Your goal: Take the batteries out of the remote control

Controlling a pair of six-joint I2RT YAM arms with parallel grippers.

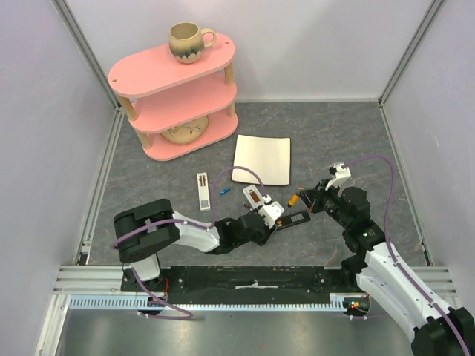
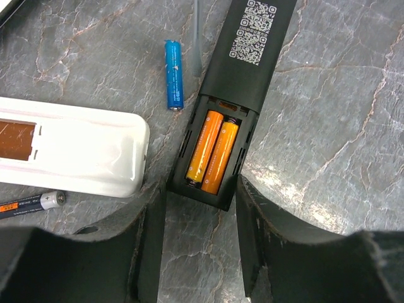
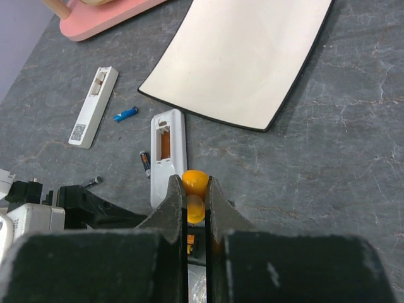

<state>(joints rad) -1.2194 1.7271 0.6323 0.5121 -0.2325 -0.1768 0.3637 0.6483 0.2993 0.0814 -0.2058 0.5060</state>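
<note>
Black plastic remote control (image 2: 235, 95) lies face-down near table's near edge, centre-right, batt. bay open. Two orange cylindrical batteries (image 2: 212, 151) sit side by side inside. Loose blue battery (image 2: 173, 74) lies flat just beside it.

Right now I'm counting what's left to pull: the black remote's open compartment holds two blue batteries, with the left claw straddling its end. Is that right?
Not quite. The two batteries in the black remote are orange, as the left wrist view shows; the blue battery lies loose beside it. The left claw does straddle its end.

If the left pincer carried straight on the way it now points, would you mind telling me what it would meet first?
Most likely the black remote: its open battery end, with two orange batteries inside, lies between the left pincer fingertips. Height above it is unclear.
</note>
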